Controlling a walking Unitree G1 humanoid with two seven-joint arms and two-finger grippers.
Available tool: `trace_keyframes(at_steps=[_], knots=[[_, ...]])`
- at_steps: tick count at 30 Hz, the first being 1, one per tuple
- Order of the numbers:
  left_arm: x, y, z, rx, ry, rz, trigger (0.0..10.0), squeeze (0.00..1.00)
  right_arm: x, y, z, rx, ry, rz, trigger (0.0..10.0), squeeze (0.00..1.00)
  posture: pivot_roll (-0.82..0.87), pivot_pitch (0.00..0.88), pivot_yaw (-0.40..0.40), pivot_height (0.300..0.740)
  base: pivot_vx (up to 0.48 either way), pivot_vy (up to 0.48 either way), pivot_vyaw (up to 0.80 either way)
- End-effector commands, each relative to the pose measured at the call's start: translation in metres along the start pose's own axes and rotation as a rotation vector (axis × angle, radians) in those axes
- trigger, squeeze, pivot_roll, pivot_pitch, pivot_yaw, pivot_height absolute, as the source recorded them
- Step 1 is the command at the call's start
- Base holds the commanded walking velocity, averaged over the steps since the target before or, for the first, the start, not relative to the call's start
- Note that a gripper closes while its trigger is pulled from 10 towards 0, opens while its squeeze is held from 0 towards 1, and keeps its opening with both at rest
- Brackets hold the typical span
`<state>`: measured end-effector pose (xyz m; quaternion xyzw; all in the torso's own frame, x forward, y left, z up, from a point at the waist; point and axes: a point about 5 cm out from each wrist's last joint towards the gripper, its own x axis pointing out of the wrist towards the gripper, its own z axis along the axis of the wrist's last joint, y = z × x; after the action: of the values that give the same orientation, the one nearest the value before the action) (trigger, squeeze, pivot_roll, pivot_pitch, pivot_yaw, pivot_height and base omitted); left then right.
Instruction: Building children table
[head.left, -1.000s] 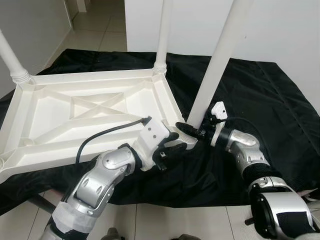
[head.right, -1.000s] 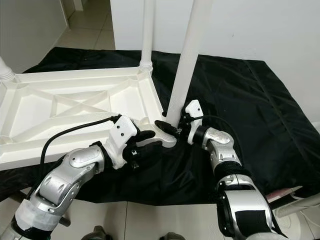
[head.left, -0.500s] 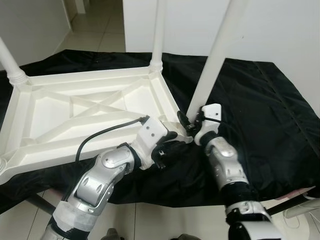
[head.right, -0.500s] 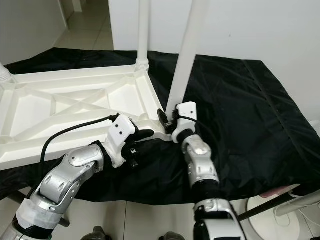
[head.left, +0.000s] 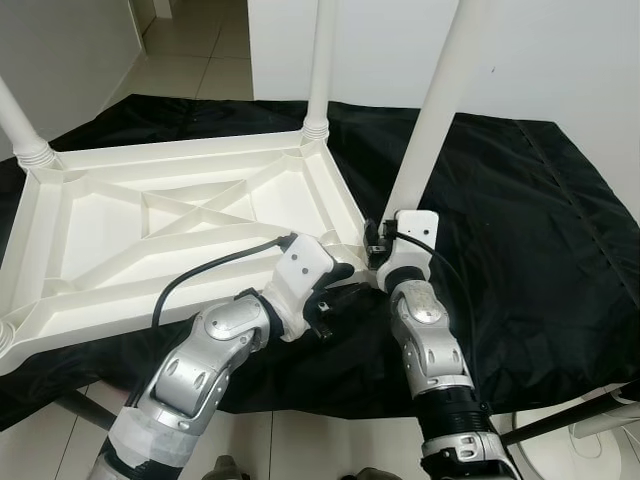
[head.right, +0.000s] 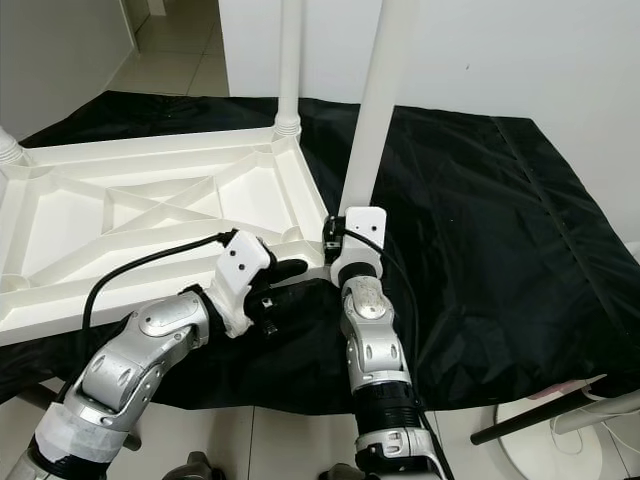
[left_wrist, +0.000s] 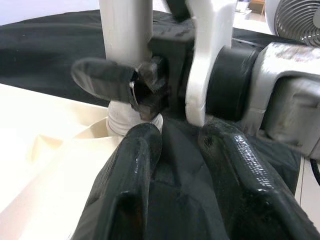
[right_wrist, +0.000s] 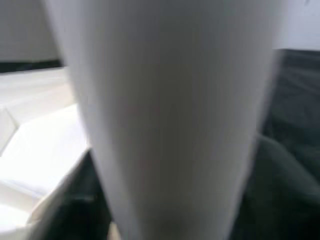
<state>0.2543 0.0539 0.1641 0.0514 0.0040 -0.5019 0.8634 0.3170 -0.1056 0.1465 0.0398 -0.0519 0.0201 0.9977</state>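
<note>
Right gripper (head.left: 375, 243) clasps the white table leg (head.left: 432, 120) at its base to seat it in the upturned tabletop's (head.left: 170, 225) corner socket, while the spread-fingered left gripper (head.left: 345, 290) steadies that corner.

The upturned white plastic children's table (head.left: 150, 225) lay underside up on a black cloth (head.left: 520, 230) spread over a table on the tiled floor (head.left: 200, 70), with its legs standing upward. One white leg (head.left: 320, 70) rose from its far right corner, another (head.left: 20, 130) from the far left corner. A third white leg (head.left: 435, 110) stood at the near right corner. The right gripper (head.left: 375, 245) sat at that leg's foot; the left gripper (head.left: 345, 290) lay just before the same corner, left of the right arm.
</note>
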Motion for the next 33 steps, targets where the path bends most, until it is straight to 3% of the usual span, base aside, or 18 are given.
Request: trace_keyframes(at_steps=[1, 6, 7, 8, 9, 13, 16, 18, 22, 33], knots=[[-0.001, 0.004, 0.002, 0.019, -0.004, 0.063, 10.0, 0.0, -0.004, 0.001, 0.004, 0.042, -0.021, 0.012, 10.0, 1.0, -0.01, 0.0, -0.039, 0.74, 0.0, 0.0, 0.0], [-0.001, 0.004, 0.002, 0.022, -0.006, 0.064, 10.0, 0.0, -0.005, -0.001, 0.01, 0.039, -0.042, 0.039, 10.0, 1.0, -0.01, 0.0, -0.04, 0.74, 0.0, 0.0, 0.0], [-0.001, 0.004, 0.003, 0.022, -0.006, 0.064, 10.0, 0.0, -0.004, -0.003, 0.009, 0.047, -0.033, 0.078, 10.0, 0.0, -0.01, 0.0, -0.041, 0.74, 0.0, 0.0, 0.0], [-0.001, 0.004, 0.003, 0.022, -0.006, 0.064, 10.0, 0.0, -0.004, -0.003, 0.009, 0.047, -0.033, 0.078, 10.0, 0.0, -0.01, 0.0, -0.041, 0.74, 0.0, 0.0, 0.0], [-0.001, 0.004, 0.003, 0.018, -0.002, 0.063, 10.0, 0.0, -0.004, -0.011, 0.007, 0.01, -0.023, 0.255, 10.0, 0.0, -0.01, 0.0, -0.042, 0.74, 0.0, 0.0, 0.0], [-0.001, 0.004, 0.002, 0.011, 0.004, 0.062, 10.0, 0.0, -0.005, -0.017, 0.005, -0.013, -0.009, 0.354, 10.0, 0.0, -0.01, 0.0, -0.042, 0.74, 0.0, 0.0, 0.0], [0.0, 0.004, 0.003, -0.005, -0.007, 0.074, 10.0, 0.0, -0.005, -0.029, -0.001, -0.119, 0.038, 0.557, 10.0, 0.0, -0.01, 0.0, -0.039, 0.74, 0.0, 0.0, 0.0], [0.0, 0.004, 0.003, -0.005, -0.007, 0.074, 10.0, 0.0, -0.005, -0.029, -0.001, -0.119, 0.038, 0.557, 10.0, 0.0, -0.01, 0.0, -0.039, 0.74, 0.0, 0.0, 0.0], [0.0, 0.002, 0.002, 0.01, 0.0, 0.067, 10.0, 0.0, 0.007, -0.044, -0.005, -0.192, 0.1, 0.687, 10.0, 0.0, 0.0, 0.0, -0.041, 0.74, 0.0, 0.0, 0.0], [0.001, 0.003, 0.003, 0.023, -0.005, 0.07, 10.0, 0.0, 0.025, -0.047, -0.009, -0.26, 0.149, 0.759, 10.0, 0.0, 0.01, 0.0, -0.041, 0.74, 0.0, 0.0, 0.0]])
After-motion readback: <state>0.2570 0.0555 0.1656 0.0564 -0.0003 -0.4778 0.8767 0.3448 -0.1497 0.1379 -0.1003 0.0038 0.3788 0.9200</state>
